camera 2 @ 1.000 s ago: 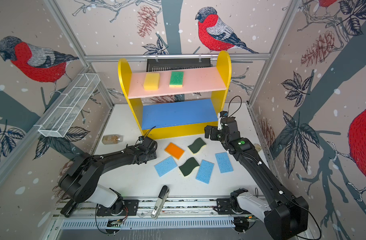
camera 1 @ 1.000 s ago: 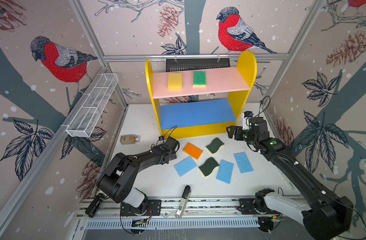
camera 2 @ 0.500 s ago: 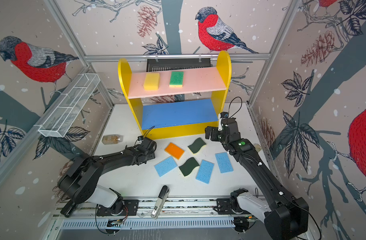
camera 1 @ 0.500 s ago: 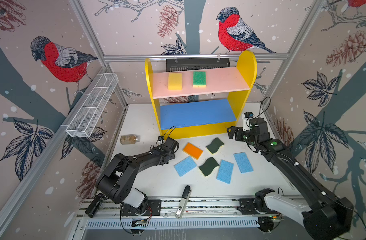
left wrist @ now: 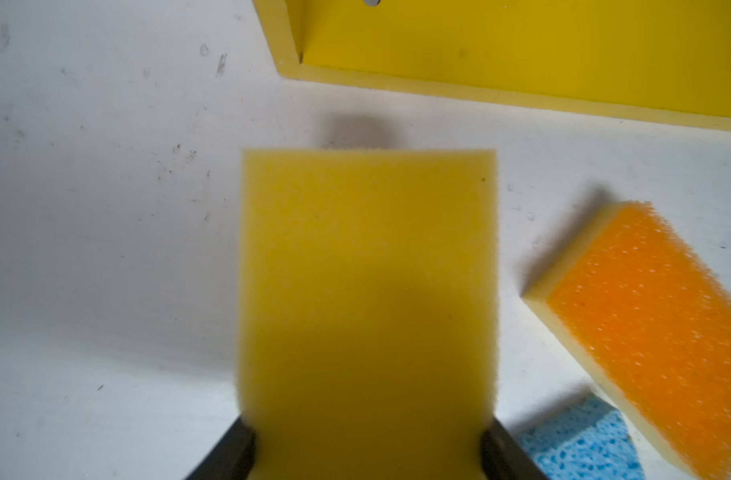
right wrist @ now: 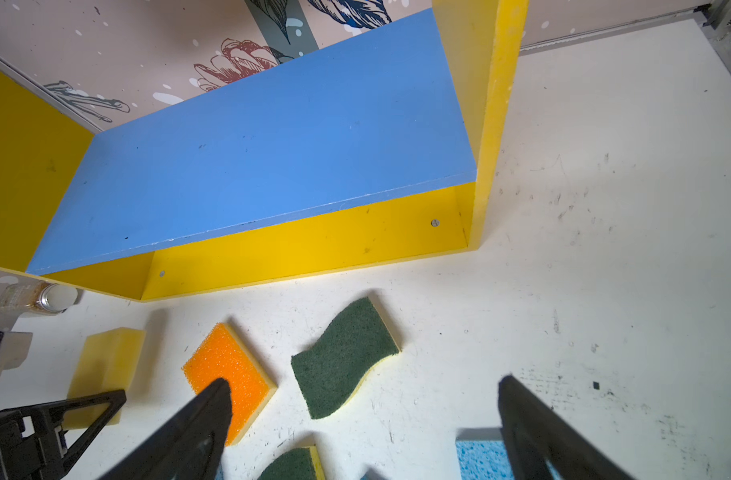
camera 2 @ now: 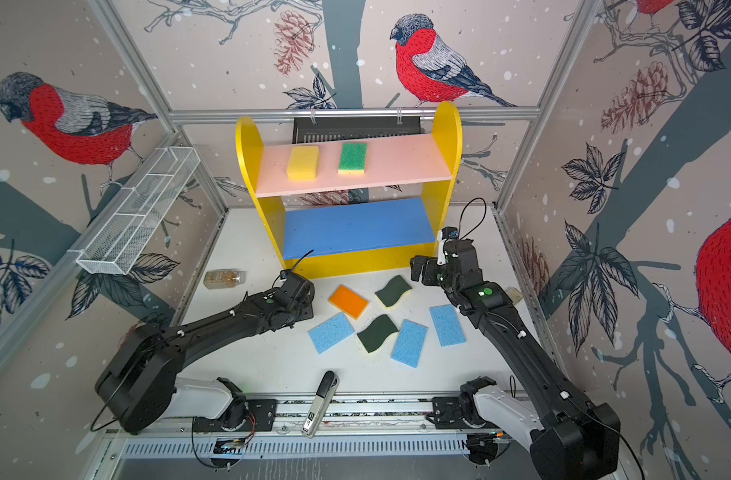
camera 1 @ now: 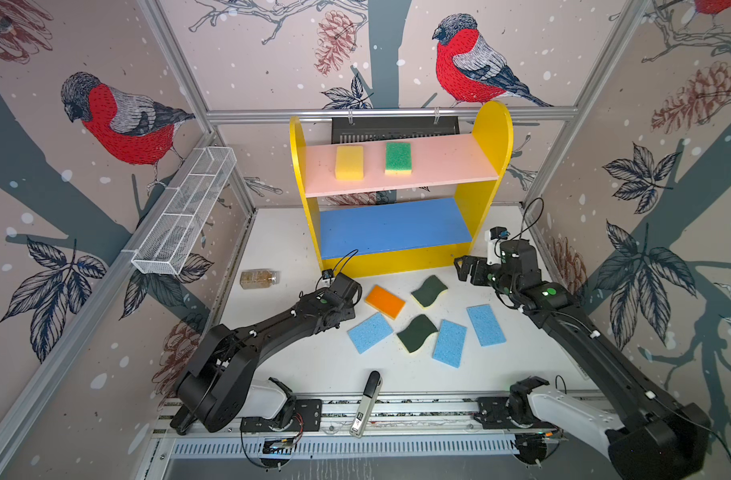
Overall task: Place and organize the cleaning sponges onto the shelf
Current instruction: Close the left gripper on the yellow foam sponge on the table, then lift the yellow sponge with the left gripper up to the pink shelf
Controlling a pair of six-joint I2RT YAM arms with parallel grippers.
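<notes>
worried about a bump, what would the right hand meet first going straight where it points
Probably the dark green wavy sponge nearest the shelf, straight ahead of the right hand in the right wrist view; depth is unclear.

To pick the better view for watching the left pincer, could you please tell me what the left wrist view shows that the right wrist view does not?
Only the left wrist view: both sides of the left pincer pressing the plain yellow block sponge. Only the right wrist view: the shelf's blue lower board, a brownish bottle, two dark green wavy-edged sponges and the open right pincer. Both: that yellow block, the orange-topped sponge, the shelf's yellow base and the white table.
</notes>
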